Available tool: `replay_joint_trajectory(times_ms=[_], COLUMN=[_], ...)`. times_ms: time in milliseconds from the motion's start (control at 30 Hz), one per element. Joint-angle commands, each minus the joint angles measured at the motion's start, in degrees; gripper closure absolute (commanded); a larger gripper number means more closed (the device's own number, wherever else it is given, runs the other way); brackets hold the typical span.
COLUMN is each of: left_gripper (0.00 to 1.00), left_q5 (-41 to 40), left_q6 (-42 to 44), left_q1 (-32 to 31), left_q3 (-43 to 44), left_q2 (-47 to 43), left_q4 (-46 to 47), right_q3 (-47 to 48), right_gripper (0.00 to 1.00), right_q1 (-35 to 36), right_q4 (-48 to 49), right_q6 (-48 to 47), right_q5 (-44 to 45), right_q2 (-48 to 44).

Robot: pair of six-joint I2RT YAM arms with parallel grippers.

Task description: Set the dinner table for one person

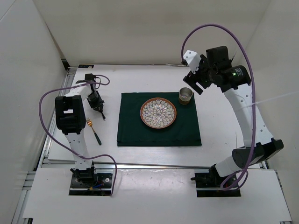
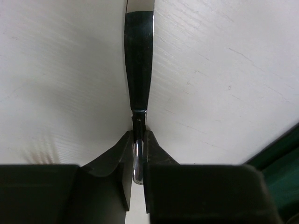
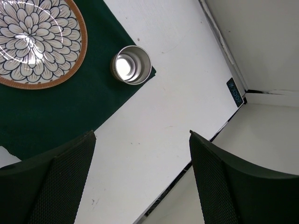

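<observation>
Desk [image 1: 149,81], white, spread beneath both arms, carrying green cloth [image 1: 159,133] with patterned plate [image 1: 158,113] and metal cup [image 1: 186,96]; left fingers [image 2: 107,186] pinching shiny utensil [image 2: 138,70] beside the cloth; right fingers [image 3: 56,186] spread wide, raised past the cup.

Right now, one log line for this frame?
left gripper shut on utensil | right gripper open, high beside cup | plate, cup on cloth | fork on table

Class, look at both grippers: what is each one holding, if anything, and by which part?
The left gripper pinches a slim utensil by its narrow end; which utensil cannot be told. The right gripper holds nothing.
</observation>
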Motion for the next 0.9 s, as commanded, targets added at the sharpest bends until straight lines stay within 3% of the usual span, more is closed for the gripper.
replay_joint_trajectory(times_ms=[0,33,100,333,667,867], left_gripper=[0.77,0.77,0.89,0.90,0.90,0.90], left_q5=[2.8,3.3,3.9,5.0,9.5,11.8], left_q6=[-0.1,-0.1,0.5,2.7,7.4,8.4], left_q1=[-0.7,-0.7,0.0,0.0,0.0,0.0], left_q3=[-3.8,-3.8,-3.8,-3.3,-2.6,-7.4], left_q2=[4.9,4.9,4.9,3.4,-13.7,-19.1], left_q4=[1.5,1.5,1.5,1.5,-2.4,-3.8], right_q3=[4.2,4.9,6.1,6.2,5.6,6.2], right_gripper=[0.15,0.15,0.15,0.17,0.17,0.17], right_q1=[0.3,0.3,0.3,0.9,0.9,0.9], right_q4=[0.4,0.4,-0.1,0.4,2.1,2.1], right_q6=[-0.3,-0.3,-0.3,-0.3,-0.8,-0.8], right_q5=[0.5,0.5,1.1,2.2,3.4,3.9], right_q2=[-1.8,-1.8,-1.1,-0.6,-0.6,-0.6])
